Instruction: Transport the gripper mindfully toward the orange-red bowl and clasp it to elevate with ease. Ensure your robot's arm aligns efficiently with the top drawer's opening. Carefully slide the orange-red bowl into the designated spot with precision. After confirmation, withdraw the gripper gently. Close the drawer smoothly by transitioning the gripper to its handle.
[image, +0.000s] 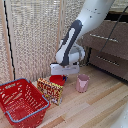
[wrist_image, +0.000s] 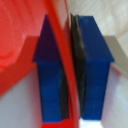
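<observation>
The orange-red bowl sits low on the wooden floor, directly under my gripper. In the wrist view the bowl's thin red rim runs between the two blue fingertips, which press on it from both sides, so my gripper is shut on the rim. The white robot's arm comes down from the upper right. At the exterior view's right stands the brown cabinet, with a drawer front and its silver handle. Whether that front is the top drawer I cannot tell, as the frame cuts the cabinet's top.
A red mesh basket stands at the exterior view's lower left. A colourful box leans just in front of the bowl. A pink cup is to the bowl's right. A lower drawer's handle shows on the cabinet. Pale blinds form the backdrop.
</observation>
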